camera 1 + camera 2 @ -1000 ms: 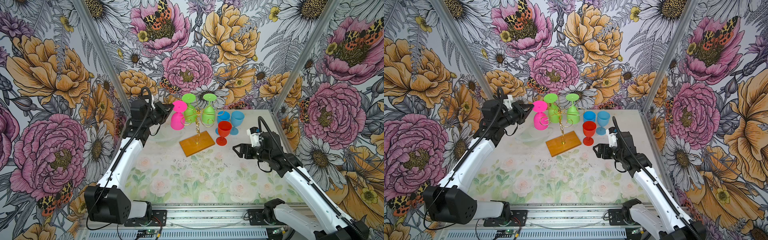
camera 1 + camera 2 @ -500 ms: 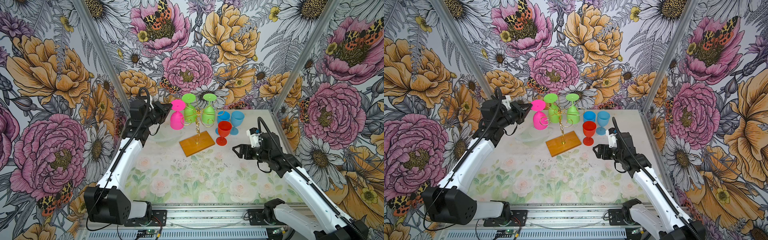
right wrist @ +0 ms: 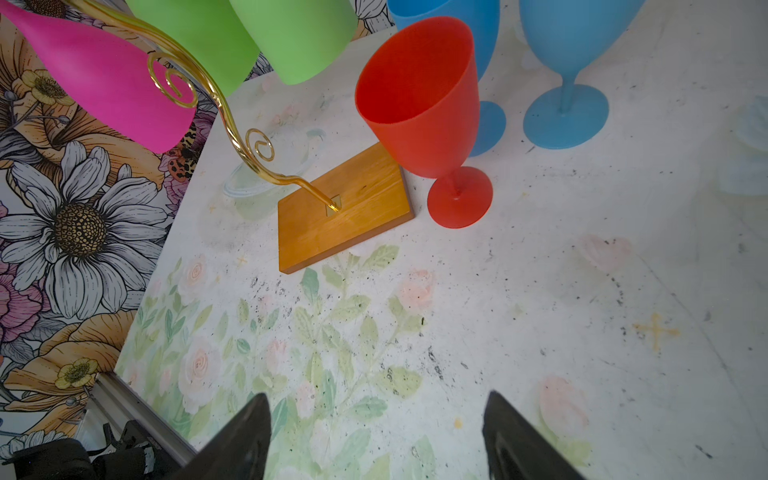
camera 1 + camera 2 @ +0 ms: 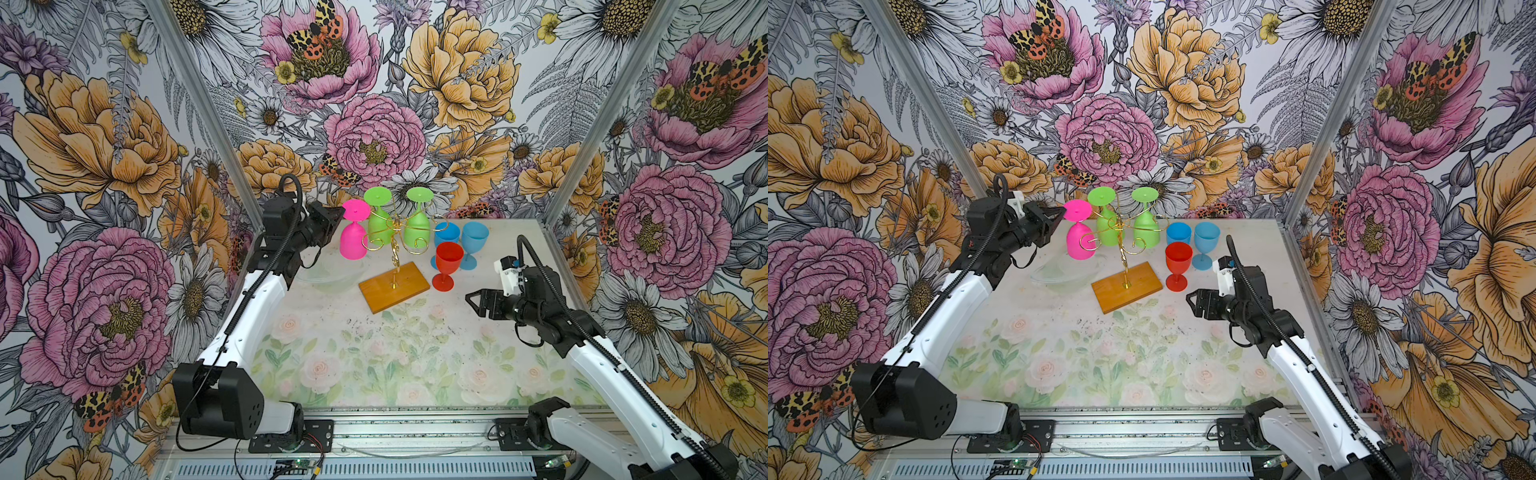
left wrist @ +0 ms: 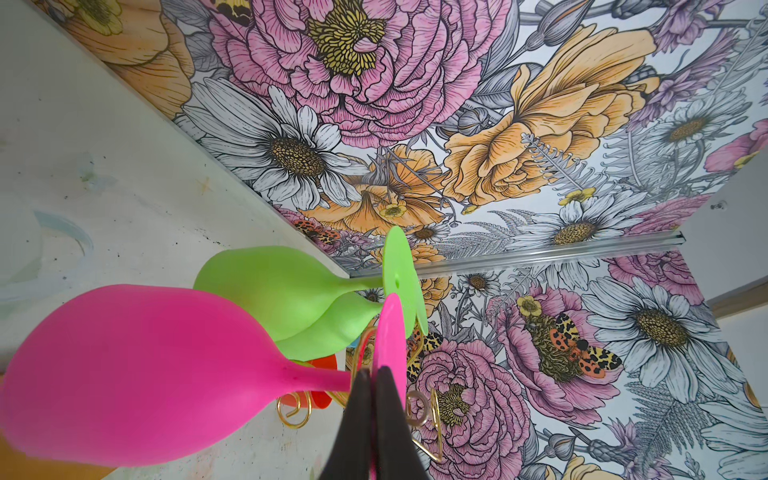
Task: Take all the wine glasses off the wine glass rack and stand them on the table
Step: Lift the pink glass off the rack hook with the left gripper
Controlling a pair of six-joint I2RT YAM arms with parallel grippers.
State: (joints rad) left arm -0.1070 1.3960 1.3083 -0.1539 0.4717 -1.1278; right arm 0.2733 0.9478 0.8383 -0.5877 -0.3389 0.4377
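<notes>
The pink wine glass (image 4: 353, 243) (image 4: 1079, 245) hangs upside down at the left end of the wine glass rack (image 4: 394, 286) (image 4: 1127, 286), a gold wire stand on an orange-brown wooden base. My left gripper (image 4: 338, 212) (image 4: 1061, 211) (image 5: 376, 372) is shut on the rim of the glass's pink foot. In the left wrist view the pink wine glass (image 5: 145, 374) has its stem close against a gold arm (image 5: 432, 415). My right gripper (image 4: 473, 305) (image 4: 1192, 305) (image 3: 376, 405) is open and empty above the table, right of the rack base (image 3: 345, 208).
Two green glasses (image 4: 380, 224) (image 4: 417, 226) hang upside down on the rack. A red glass (image 4: 448, 264) and two blue glasses (image 4: 473, 243) (image 4: 446, 235) stand upright just right of the base. A faint pale mark on the table top is left of the base.
My left gripper and the pink glass have drifted very slightly to the left. The right arm has not moved.
</notes>
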